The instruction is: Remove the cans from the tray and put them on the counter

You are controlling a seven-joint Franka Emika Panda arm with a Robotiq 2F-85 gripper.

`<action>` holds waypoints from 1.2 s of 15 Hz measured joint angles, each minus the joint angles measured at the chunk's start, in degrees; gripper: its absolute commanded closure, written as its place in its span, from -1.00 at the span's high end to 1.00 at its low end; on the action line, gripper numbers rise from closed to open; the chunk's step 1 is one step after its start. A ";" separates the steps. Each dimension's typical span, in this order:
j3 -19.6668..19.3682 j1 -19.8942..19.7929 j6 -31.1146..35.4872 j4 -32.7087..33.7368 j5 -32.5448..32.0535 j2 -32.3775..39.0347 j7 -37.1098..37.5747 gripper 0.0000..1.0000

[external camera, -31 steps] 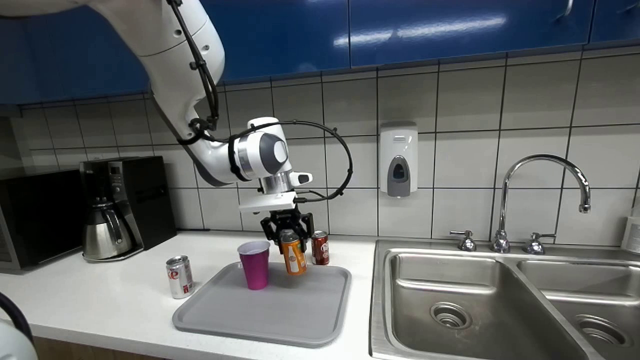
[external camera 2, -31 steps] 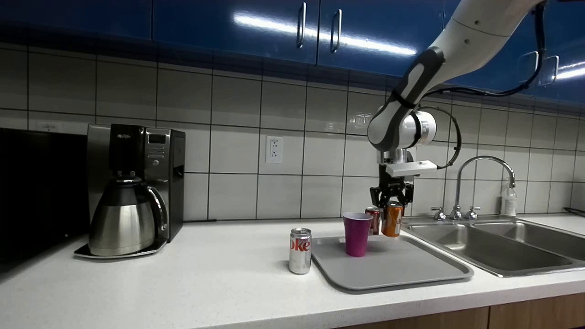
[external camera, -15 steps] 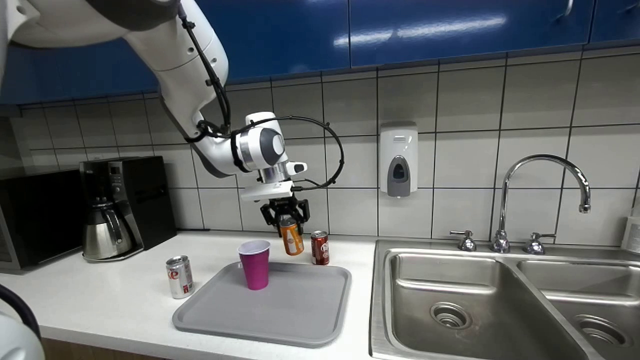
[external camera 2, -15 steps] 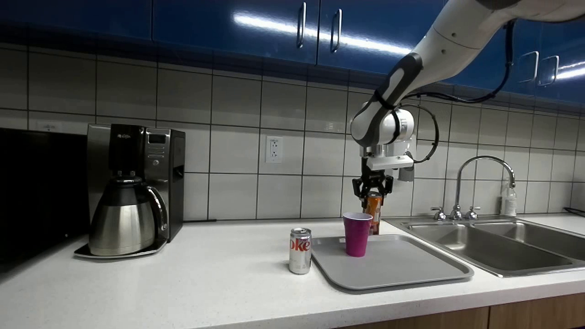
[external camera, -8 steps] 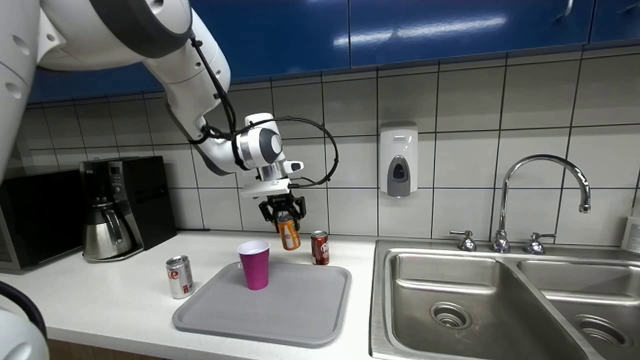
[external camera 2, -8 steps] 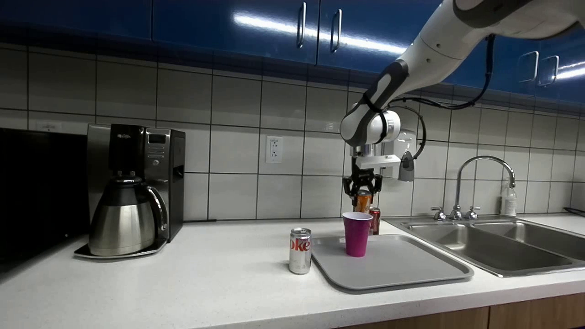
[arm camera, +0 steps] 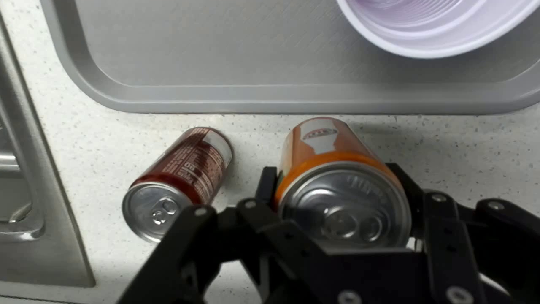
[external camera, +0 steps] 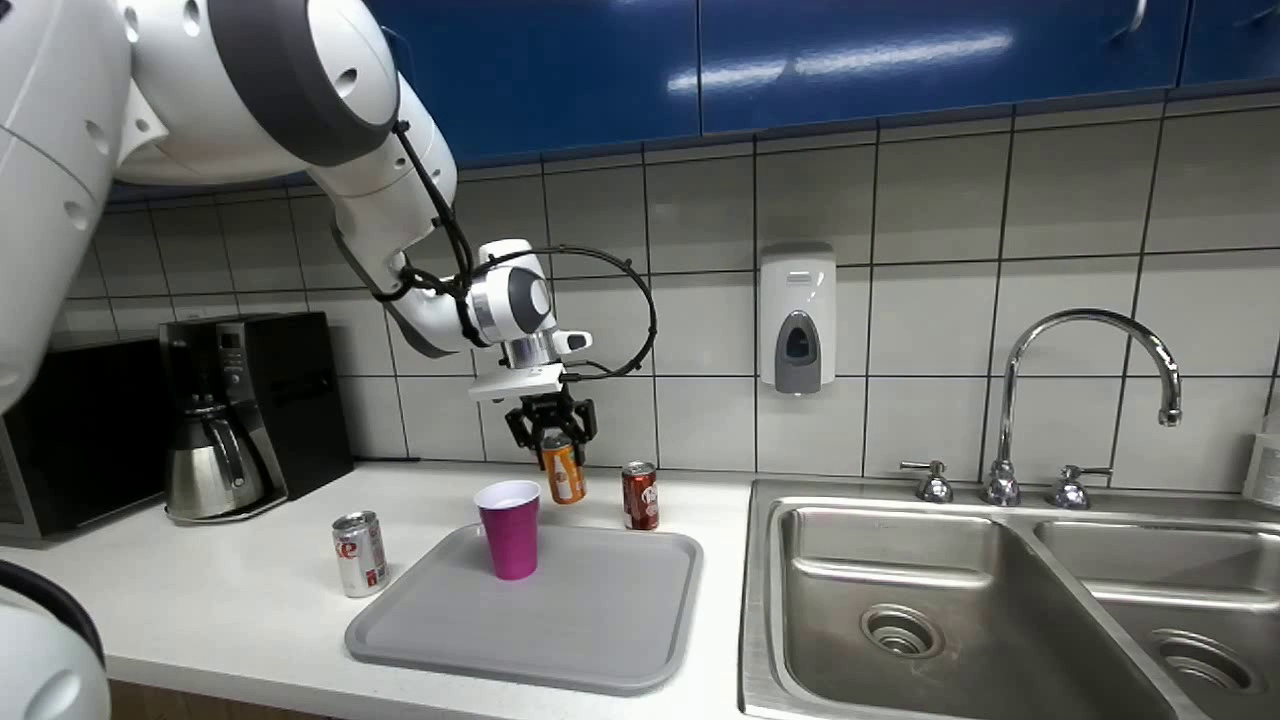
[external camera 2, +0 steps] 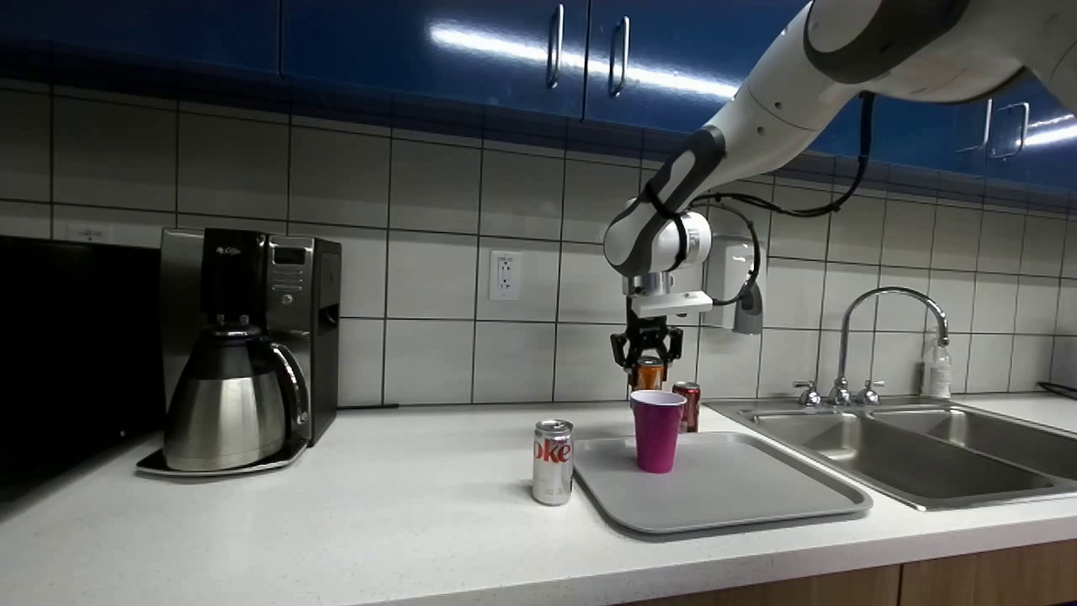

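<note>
Holding: black two-fingered gripper (external camera: pixel 563 460), clamped on one orange metal can (external camera: pixel 565 480), tilted, apparently aloft over the white speckled bench (external camera 2: pixel 379 522), just behind the flat grey rectangular tray (external camera: pixel 560 630)
Done, by judgement: silver can with red lettering (external camera 2: pixel 553 471), upright on the bench beside the tray; dark red-brown can (external camera: pixel 640 497), upright on the bench behind it; tray carries a pink-magenta cup (external camera 2: pixel 658 433) and none of the three cans
Remaining, by judgement: lowering the orange can and releasing it
Edges: tray rim apparently near the orange can's base in the wrist view; cup near; red-brown can apart, toward the stainless steel sink (external camera: pixel 762 600)
Room: strip of bench between tray and tiled wall (external camera: pixel 700 330); broader stretch toward the black and steel coffee maker (external camera 2: pixel 290 311)
</note>
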 measured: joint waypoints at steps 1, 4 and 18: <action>0.00 0.16 -0.62 1.02 0.00 0.83 0.33 -0.21; 0.00 0.35 -2.40 4.14 0.00 3.45 1.27 -0.21; -0.01 0.35 -11.46 18.32 0.10 13.69 1.82 -0.21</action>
